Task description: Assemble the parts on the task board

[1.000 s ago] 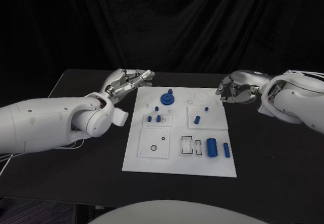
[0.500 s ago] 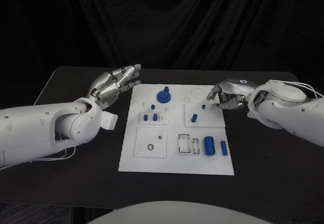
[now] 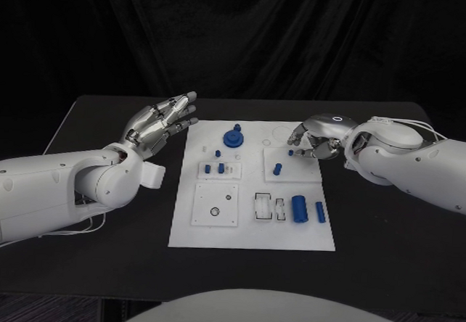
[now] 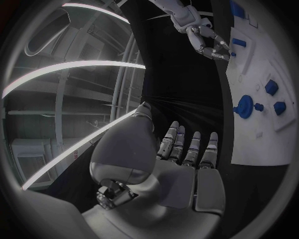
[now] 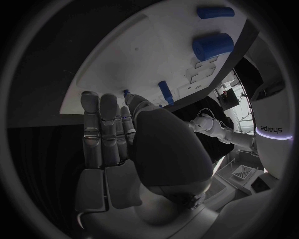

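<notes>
The white task board (image 3: 214, 233) lies in the middle of the black table. A blue round knob (image 3: 234, 139) stands near its far edge, with small blue pegs (image 3: 221, 169) nearer. Two blue cylinders (image 3: 301, 208) lie at its right. My left hand (image 3: 162, 121) hovers left of the board's far corner, fingers straight and apart, holding nothing. My right hand (image 3: 316, 140) hangs over the board's far right corner, fingers pointing down beside a small blue peg (image 3: 293, 155). In the right wrist view the fingertips (image 5: 127, 112) reach toward that peg (image 5: 126, 92), and I see nothing between them.
Bare black tabletop (image 3: 397, 235) surrounds the board on both sides. A black curtain hangs behind the table. The left wrist view shows the board (image 4: 274, 64), the knob (image 4: 244, 106) and my right hand (image 4: 209, 45) across it.
My right hand has moved left from beside the board to over its far right corner. My left hand's fingers have straightened from a curl.
</notes>
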`<act>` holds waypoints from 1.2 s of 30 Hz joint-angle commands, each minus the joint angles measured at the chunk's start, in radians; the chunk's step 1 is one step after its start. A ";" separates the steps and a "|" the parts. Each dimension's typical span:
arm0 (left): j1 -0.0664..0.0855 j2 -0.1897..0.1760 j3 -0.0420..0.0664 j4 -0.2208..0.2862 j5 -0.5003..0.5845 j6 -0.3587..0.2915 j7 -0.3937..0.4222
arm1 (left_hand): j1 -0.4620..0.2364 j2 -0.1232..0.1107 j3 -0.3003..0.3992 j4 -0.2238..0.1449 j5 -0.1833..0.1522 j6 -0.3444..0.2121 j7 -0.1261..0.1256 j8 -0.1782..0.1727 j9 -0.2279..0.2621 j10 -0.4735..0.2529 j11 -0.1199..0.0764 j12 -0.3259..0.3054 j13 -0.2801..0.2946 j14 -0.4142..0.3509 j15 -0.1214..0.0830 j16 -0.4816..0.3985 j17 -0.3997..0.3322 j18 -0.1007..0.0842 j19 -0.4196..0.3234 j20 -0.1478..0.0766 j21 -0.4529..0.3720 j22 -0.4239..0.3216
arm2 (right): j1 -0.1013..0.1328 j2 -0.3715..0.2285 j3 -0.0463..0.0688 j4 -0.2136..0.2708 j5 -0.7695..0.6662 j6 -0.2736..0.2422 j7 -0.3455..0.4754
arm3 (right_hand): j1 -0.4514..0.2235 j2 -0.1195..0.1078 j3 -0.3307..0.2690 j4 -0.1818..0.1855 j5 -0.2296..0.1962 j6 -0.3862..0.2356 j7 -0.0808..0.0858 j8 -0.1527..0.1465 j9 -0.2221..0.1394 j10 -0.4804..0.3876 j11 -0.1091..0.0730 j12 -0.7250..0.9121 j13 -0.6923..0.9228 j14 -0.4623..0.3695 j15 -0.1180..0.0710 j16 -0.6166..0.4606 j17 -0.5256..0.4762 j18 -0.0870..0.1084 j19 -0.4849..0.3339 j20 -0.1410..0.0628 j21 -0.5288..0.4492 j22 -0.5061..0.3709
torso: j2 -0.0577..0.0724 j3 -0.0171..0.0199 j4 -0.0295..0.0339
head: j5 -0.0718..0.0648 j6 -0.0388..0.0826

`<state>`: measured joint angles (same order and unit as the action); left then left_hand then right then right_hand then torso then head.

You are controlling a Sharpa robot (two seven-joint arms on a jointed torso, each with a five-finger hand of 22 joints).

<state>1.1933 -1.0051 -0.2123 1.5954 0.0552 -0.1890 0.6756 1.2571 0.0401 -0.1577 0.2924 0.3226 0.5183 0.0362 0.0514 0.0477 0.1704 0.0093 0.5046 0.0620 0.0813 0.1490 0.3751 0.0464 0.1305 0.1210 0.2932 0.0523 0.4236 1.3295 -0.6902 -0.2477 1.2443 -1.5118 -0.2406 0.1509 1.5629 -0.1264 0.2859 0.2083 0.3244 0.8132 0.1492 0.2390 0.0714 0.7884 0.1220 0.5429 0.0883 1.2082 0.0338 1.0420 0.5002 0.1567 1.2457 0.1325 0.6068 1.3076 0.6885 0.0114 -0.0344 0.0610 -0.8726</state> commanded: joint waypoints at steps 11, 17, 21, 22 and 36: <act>-0.006 0.017 0.001 -0.008 0.010 0.042 0.082 | 0.044 0.031 -0.025 0.000 0.082 0.008 0.027 -0.003 0.002 0.004 0.041 0.081 0.001 0.035 0.044 0.090 0.006 -0.042 0.057 0.000 0.027 0.056 | -0.017 0.014 0.001 -0.017 -0.012 -0.023 -0.009 | 0.009 -0.011 0.024 -0.018 0.057 0.068 0.010 0.000 0.016 0.031 -0.006 -0.012 -0.006 -0.002 -0.005 0.001 0.000 0.004 0.003 -0.005 0.008 0.052 | -0.009 0.0057 -0.0069 | 0.001 0.000; -0.007 0.020 0.001 -0.012 0.010 0.049 0.079 | 0.073 0.040 -0.035 -0.001 0.134 0.073 0.071 0.008 0.008 0.012 0.064 0.121 0.003 0.055 0.058 0.128 0.008 -0.053 0.081 -0.001 0.040 0.079 | -0.029 0.025 0.001 -0.032 -0.012 -0.033 -0.003 | 0.010 -0.010 0.029 -0.023 0.061 0.085 0.013 0.003 0.020 0.040 -0.008 -0.013 -0.006 -0.004 -0.007 -0.001 -0.004 0.005 0.000 -0.006 0.005 0.051 | -0.008 0.0053 -0.0074 | 0.004 0.000; -0.007 0.022 0.001 -0.016 0.010 0.055 0.075 | 0.081 0.041 -0.037 -0.001 0.142 0.077 0.072 0.008 0.008 0.011 0.067 0.125 0.002 0.061 0.062 0.138 0.009 -0.055 0.088 -0.001 0.044 0.087 | -0.036 0.033 0.001 -0.040 -0.012 -0.039 0.002 | 0.011 -0.010 0.030 -0.025 0.061 0.087 0.013 0.002 0.021 0.043 -0.008 -0.012 -0.005 -0.004 -0.007 0.000 0.000 0.004 0.000 -0.007 0.008 0.052 | -0.008 0.0051 -0.0072 | 0.004 0.000; -0.007 0.023 0.001 -0.016 0.010 0.056 0.074 | 0.084 0.042 -0.037 -0.001 0.144 0.075 0.072 0.007 0.007 0.010 0.067 0.126 0.002 0.062 0.063 0.140 0.009 -0.055 0.090 -0.001 0.045 0.090 | -0.037 0.034 0.001 -0.042 -0.012 -0.040 0.002 | 0.011 -0.010 0.030 -0.025 0.061 0.087 0.013 0.002 0.021 0.043 -0.008 -0.012 -0.005 -0.004 -0.007 0.000 0.000 0.004 0.000 -0.007 0.008 0.052 | -0.007 0.0047 -0.0074 | 0.004 0.000; -0.009 0.031 0.001 -0.029 0.010 0.070 0.058 | 0.117 0.047 -0.041 -0.002 0.180 0.061 0.074 0.005 0.006 0.007 0.074 0.140 0.002 0.087 0.080 0.174 0.012 -0.059 0.114 -0.001 0.058 0.110 | -0.055 0.060 0.001 -0.066 -0.012 -0.041 0.009 | 0.006 -0.007 0.032 -0.025 0.052 0.083 0.015 -0.005 0.021 0.050 -0.009 -0.011 -0.004 -0.006 -0.008 -0.003 -0.006 0.005 -0.002 -0.007 0.006 0.051 | -0.006 0.0044 -0.0082 | 0.005 0.000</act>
<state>1.1857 -0.9765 -0.2123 1.5657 0.0598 -0.1381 0.6777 1.3618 0.0886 -0.1928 0.2910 0.4971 0.5876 0.1089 0.0579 0.0548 0.1788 0.0756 0.6393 0.0636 0.1614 0.2288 0.5445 0.0563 0.0835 0.2281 0.2950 0.1064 0.5321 1.2833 -0.6325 -0.2436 1.1820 -1.5160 -0.2794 0.1587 1.5685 -0.1318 0.3107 0.1835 0.3796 0.8940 0.1618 0.2390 0.0913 0.8332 0.1137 0.5362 0.0851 1.2051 0.0312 1.0423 0.4954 0.1566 1.2456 0.1324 0.6148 1.3074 0.6821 0.0163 -0.0417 0.0653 -0.8726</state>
